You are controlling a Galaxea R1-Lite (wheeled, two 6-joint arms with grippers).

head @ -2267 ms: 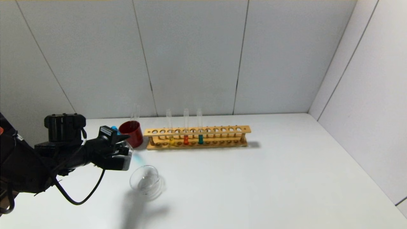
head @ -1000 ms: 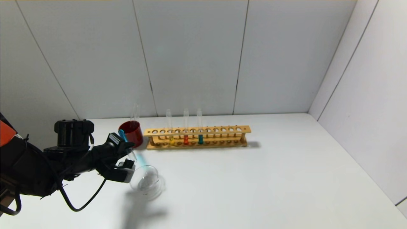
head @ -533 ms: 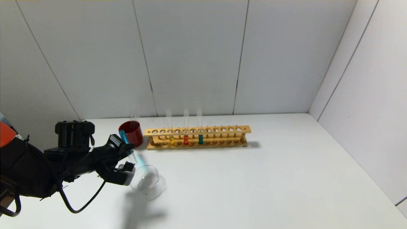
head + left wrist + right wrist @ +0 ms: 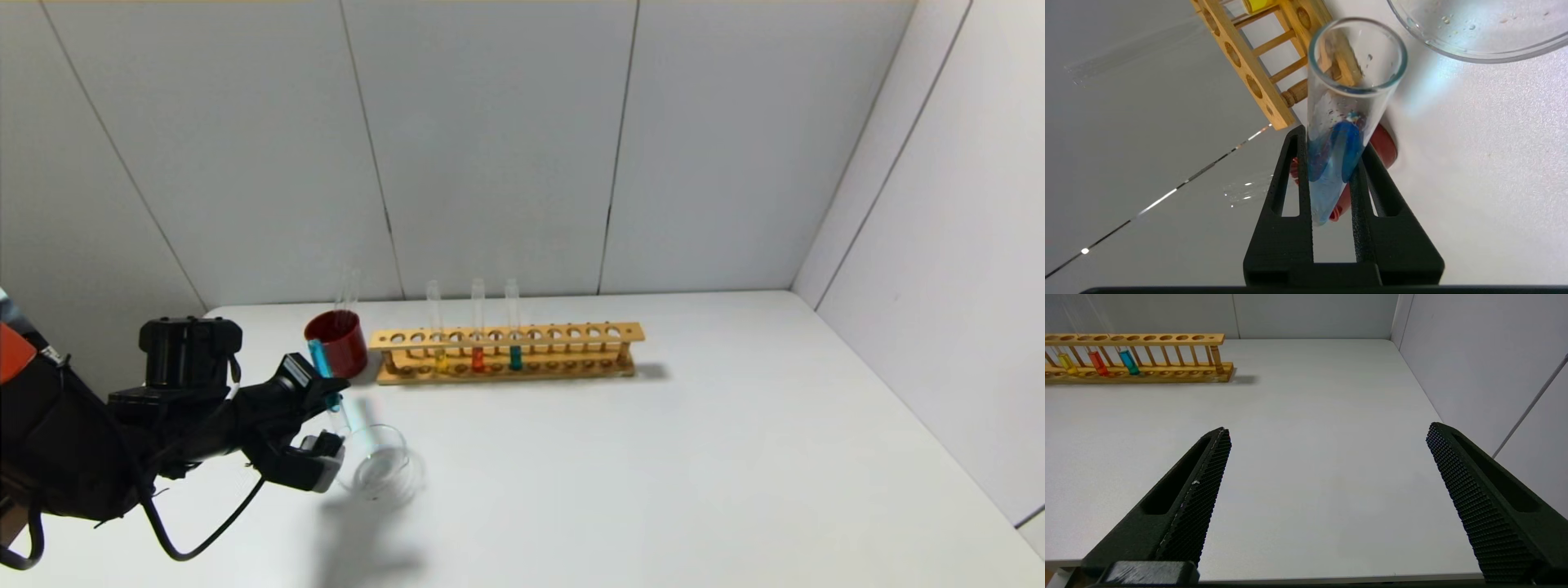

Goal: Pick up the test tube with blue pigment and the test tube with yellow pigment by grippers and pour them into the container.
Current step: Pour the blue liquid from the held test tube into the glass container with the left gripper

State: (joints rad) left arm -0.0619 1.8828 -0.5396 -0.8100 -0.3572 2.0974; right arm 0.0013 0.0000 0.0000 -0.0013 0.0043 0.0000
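My left gripper (image 4: 326, 418) is shut on the test tube with blue pigment (image 4: 318, 358). It holds the tube tilted, rounded end up and back, open mouth down at the back-left rim of the clear glass container (image 4: 382, 472). In the left wrist view the black fingers (image 4: 1290, 163) clamp the tube (image 4: 1349, 102); blue liquid lies along its wall between them, and the container's rim (image 4: 1474, 49) is just past the mouth. The test tube with yellow pigment (image 4: 439, 359) stands in the wooden rack (image 4: 571, 333). My right gripper (image 4: 1329, 430) is open and empty over bare table, out of the head view.
A dark-red cup (image 4: 336, 343) stands behind my left gripper, left of the rack. The rack also holds an orange-red tube (image 4: 478, 359) and a teal-green tube (image 4: 515, 358). White walls close the table at the back and right.
My left gripper has sunk a little towards the table and rolled. The blue tube's mouth has moved a little further down towards the container's rim.
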